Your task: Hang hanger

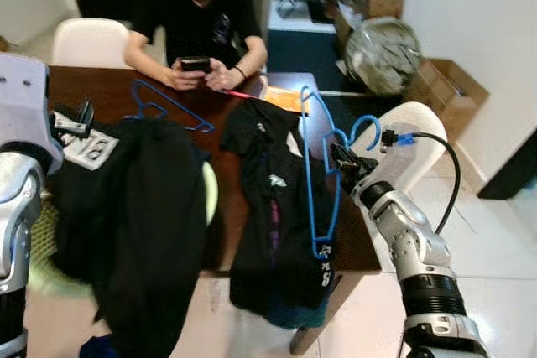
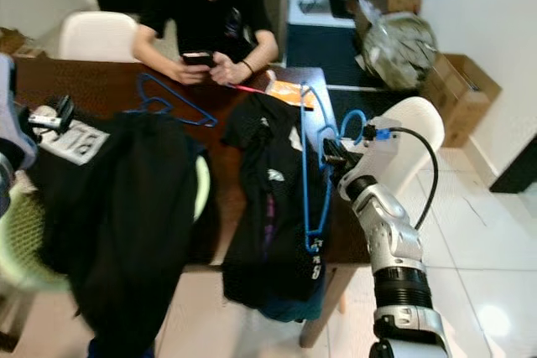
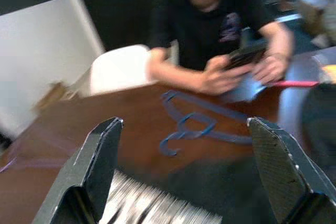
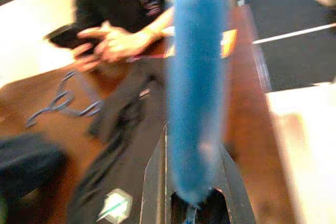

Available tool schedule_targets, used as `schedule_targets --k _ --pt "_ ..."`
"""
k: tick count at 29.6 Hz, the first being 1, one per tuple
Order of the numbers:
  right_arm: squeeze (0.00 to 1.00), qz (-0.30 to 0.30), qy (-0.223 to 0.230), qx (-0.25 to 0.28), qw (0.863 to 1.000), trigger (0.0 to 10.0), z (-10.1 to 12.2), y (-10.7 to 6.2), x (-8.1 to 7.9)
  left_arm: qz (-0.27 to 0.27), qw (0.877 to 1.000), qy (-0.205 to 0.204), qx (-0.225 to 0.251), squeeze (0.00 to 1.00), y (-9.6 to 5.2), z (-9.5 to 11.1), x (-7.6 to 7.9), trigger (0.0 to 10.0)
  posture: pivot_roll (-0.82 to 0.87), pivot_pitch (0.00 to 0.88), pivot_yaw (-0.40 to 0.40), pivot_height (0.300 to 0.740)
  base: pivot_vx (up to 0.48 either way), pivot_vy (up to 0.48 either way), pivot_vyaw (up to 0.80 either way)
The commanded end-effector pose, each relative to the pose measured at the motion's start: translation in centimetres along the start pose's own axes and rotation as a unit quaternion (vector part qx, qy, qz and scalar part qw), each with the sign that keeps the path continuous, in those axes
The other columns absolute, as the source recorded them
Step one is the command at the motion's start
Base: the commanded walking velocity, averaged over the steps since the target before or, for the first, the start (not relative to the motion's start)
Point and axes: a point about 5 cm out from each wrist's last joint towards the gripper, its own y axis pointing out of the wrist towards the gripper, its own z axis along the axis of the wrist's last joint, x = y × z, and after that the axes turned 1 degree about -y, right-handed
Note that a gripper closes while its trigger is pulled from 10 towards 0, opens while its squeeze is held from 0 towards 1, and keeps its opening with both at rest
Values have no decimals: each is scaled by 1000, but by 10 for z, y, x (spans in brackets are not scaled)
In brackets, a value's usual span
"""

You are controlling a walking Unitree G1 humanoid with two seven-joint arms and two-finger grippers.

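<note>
Clamped in my right gripper (image 1: pixel 342 159), the blue hanger (image 1: pixel 315 175) stood over the black shirt (image 1: pixel 270 207) at the table (image 1: pixel 109 90) edge, so I judged I should keep that grip firm, my spread left gripper (image 3: pixel 184 171) staying away.

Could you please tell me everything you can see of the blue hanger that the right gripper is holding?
The blue hanger is a thin frame, seemingly plastic-coated wire, with a curved hook at its top. The right gripper is shut on it near the hook, holding it lifted and roughly upright over the right end of the brown table. Its long triangular loop hangs down against the black shirt draped over the table's near edge. In the right wrist view it is a blurred blue bar between the fingers.
</note>
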Motion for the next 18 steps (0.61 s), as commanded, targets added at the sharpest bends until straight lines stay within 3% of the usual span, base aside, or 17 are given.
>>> schedule_targets --k 1,6,11,14,15,18 --pt "0 -4 -2 11 1000 10000 1 2 0 -2 1000 -3 3 0 1 1 -1 10000 130 0 -39 740 480 0 0" --pt "0 -6 3 17 1000 10000 2 3 1 -21 1000 -22 -3 0 5 3 13 10000 131 0 -40 740 0 0 0" --pt "0 5 10 22 1000 10000 3 3 0 -46 998 -26 -17 0 0 0 31 10000 129 0 -39 740 0 0 0" --pt "0 19 6 21 1000 10000 4 2 -1 -50 998 -30 -28 0 -5 -2 39 10000 132 0 -41 740 0 0 800" --pt "0 24 2 20 1000 10000 4 3 -1 -71 995 -42 -58 0 -13 -11 54 10000 133 0 -40 740 0 0 800" --pt "0 24 4 22 999 10000 4 3 -1 -87 991 -54 -81 0 -20 -19 65 10000 134 0 -40 740 0 0 800"
